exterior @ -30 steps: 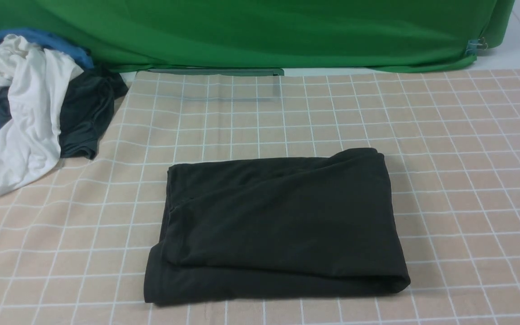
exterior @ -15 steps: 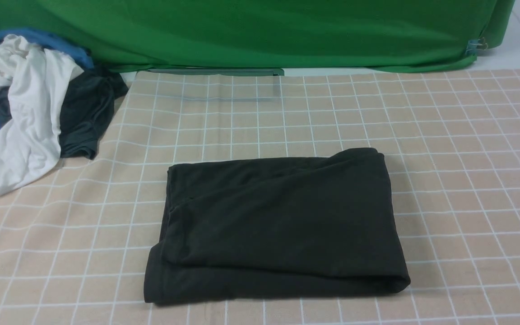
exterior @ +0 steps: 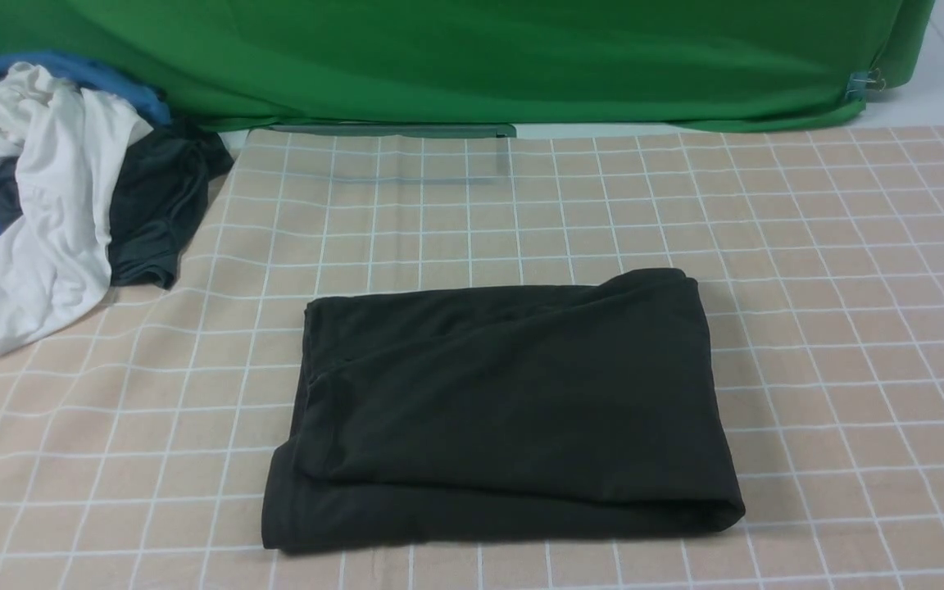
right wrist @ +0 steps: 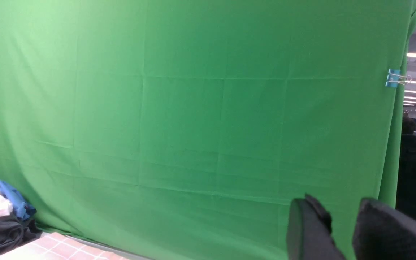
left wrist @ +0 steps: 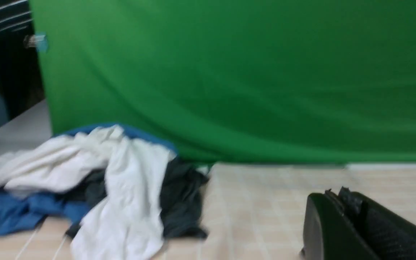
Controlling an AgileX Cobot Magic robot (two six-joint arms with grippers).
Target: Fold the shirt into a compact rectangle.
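The shirt (exterior: 505, 410) lies folded into a rough black rectangle on the checked cloth of the tabletop (exterior: 849, 328), near the front edge and about midway across, with a doubled hem along its near side. No print or label shows. At the far left corner sits a heap of clothes (exterior: 54, 197): white, blue and dark grey pieces against the green backdrop (exterior: 472, 57). The left pincer (left wrist: 341, 220) is closed, its fingers pressed together with nothing between them, raised near the heap. The right pincer (right wrist: 341, 231) stands partly open and empty, lifted well off the tabletop and facing the backdrop.
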